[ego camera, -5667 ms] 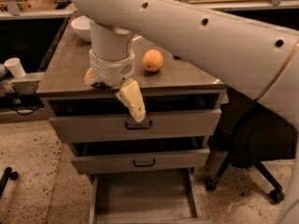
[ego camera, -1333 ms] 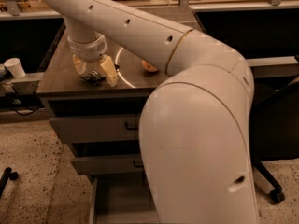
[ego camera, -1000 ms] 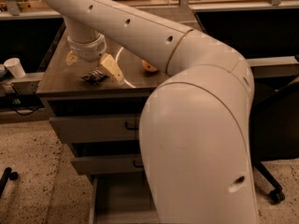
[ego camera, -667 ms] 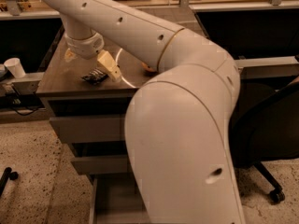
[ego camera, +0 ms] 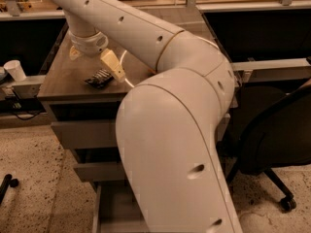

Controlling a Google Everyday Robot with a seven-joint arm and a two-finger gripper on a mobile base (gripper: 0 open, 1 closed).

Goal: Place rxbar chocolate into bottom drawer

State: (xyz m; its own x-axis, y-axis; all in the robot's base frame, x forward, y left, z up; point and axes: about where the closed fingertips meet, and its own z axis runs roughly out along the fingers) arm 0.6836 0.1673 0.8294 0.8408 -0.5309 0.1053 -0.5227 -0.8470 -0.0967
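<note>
Brown table (ego camera: 60,79) carries the rxbar chocolate (ego camera: 99,77), flat by its near edge. Pincer (ego camera: 96,65) hangs just above, spread wide and empty. The bar looks light, thin and probably slick, so pinch across its narrow width.

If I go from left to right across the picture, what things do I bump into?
white cup → snack bar lying on the cabinet top, with the open gripper right above it → robot arm → black chair
</note>
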